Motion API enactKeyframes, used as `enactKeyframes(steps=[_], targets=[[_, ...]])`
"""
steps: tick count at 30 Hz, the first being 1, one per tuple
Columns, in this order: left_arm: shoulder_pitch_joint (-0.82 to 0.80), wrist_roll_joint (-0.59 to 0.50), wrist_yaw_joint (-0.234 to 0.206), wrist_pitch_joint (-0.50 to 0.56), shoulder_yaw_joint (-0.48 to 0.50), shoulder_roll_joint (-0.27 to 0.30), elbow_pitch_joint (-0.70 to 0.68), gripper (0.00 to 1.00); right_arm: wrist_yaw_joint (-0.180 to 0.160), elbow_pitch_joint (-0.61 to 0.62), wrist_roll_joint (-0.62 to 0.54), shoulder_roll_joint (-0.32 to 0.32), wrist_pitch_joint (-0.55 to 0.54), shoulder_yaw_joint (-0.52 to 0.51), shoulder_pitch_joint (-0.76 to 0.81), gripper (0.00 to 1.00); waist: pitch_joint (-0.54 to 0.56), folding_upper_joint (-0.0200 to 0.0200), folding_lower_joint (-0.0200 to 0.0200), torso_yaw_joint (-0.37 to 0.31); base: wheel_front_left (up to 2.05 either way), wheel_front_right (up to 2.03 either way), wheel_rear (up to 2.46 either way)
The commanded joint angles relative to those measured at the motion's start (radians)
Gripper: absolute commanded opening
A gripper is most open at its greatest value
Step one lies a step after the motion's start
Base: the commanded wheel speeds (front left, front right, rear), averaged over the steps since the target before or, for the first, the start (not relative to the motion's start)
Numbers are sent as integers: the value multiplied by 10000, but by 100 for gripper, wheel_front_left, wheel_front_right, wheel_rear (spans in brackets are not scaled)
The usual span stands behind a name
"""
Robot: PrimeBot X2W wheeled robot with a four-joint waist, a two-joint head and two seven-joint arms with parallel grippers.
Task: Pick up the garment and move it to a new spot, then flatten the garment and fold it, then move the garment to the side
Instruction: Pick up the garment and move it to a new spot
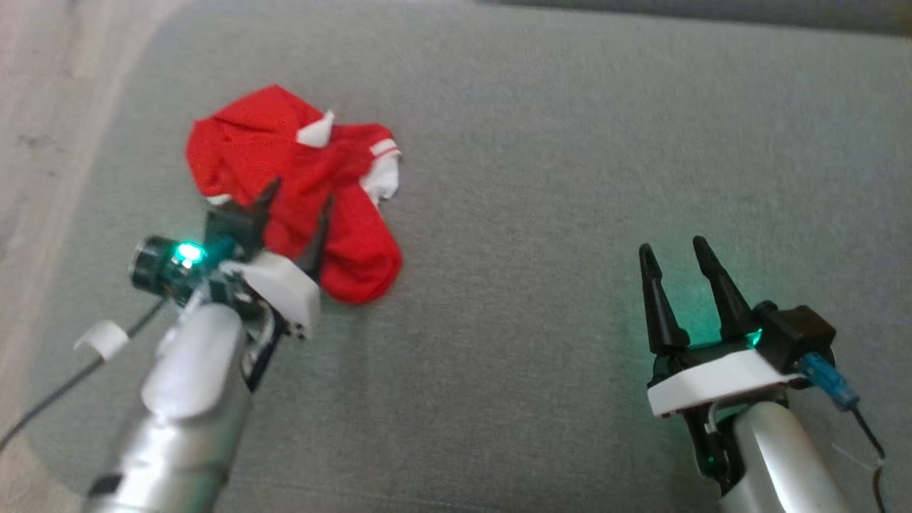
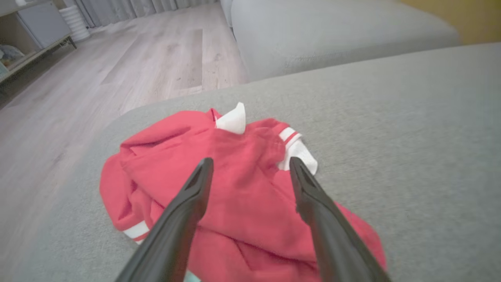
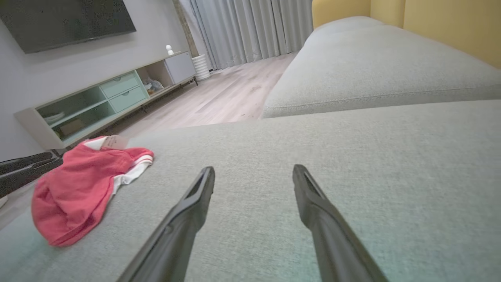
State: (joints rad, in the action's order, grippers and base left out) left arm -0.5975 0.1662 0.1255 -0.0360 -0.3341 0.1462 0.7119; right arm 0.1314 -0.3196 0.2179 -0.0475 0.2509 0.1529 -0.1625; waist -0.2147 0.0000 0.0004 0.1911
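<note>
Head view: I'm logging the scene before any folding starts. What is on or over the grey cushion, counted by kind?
Red garment: 1
Claws: 2 (left claw over the garment, right claw over bare cushion, both open)
Total: 3

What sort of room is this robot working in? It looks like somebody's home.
Most likely a living room in a home: a grey sofa, a dark TV mounted above a low cabinet, and long curtains by a wood floor.
</note>
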Motion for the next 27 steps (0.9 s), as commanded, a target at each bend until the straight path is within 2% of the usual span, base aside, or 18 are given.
enactKeyframes(steps=[1, 4, 8, 9, 10, 11, 16, 20, 22, 26, 27], targets=[[-601, 47, 45, 27, 184, 456, 67, 100, -7, 337, -74, -28, 109, 198, -289, 100, -626, 0, -4, -538, 0, 0, 0], [-1243, 45, 47, 54, 128, 689, 972, 100, -7, 380, -88, -28, 109, 168, -406, 100, -892, 0, -4, -738, 0, 0, 0], [-1748, -229, -164, -100, -24, 900, 2091, 100, -7, 407, -90, -28, 109, 192, -487, 100, -1055, 0, -4, -912, 0, 0, 0], [-1821, -225, -175, -165, -30, 903, 2336, 73, -7, 409, -97, -28, 109, 188, -494, 100, -1065, 0, -4, -934, 0, 0, 0], [-1891, -203, -181, -273, -24, 894, 2541, 12, -7, 409, -95, -28, 109, 179, -498, 100, -1065, 0, -4, -952, 0, 0, 0], [-1951, -160, -171, -430, -14, 868, 2703, 0, -7, 407, -89, -28, 109, 174, -499, 100, -1056, 0, -4, -962, 0, 0, 0], [-2142, 22, -132, -1743, 23, 679, 2940, 0, -7, 291, -91, -28, 109, 129, -423, 100, -737, 0, -4, -936, 0, 0, 0], [-2025, 175, -86, -2186, 49, 555, 2578, 0, -7, 186, -25, -28, 109, 152, -304, 100, -208, 0, -4, -938, 0, 0, 0], [-1862, 285, -70, -2240, 120, 481, 2095, 0, -7, 130, 37, -28, 109, 202, -231, 100, 99, 0, -4, -966, 0, 0, 0], [-1208, 459, -28, -2253, 278, 290, 34, 0, -7, 109, 196, -28, 109, 297, -62, 100, 631, 0, -4, -1131, 0, 0, 0], [-1208, 459, -28, -2253, 278, 290, 34, 0, -7, 109, 196, -28, 109, 297, -62, 100, 631, 0, -4, -1131, 0, 0, 0]])
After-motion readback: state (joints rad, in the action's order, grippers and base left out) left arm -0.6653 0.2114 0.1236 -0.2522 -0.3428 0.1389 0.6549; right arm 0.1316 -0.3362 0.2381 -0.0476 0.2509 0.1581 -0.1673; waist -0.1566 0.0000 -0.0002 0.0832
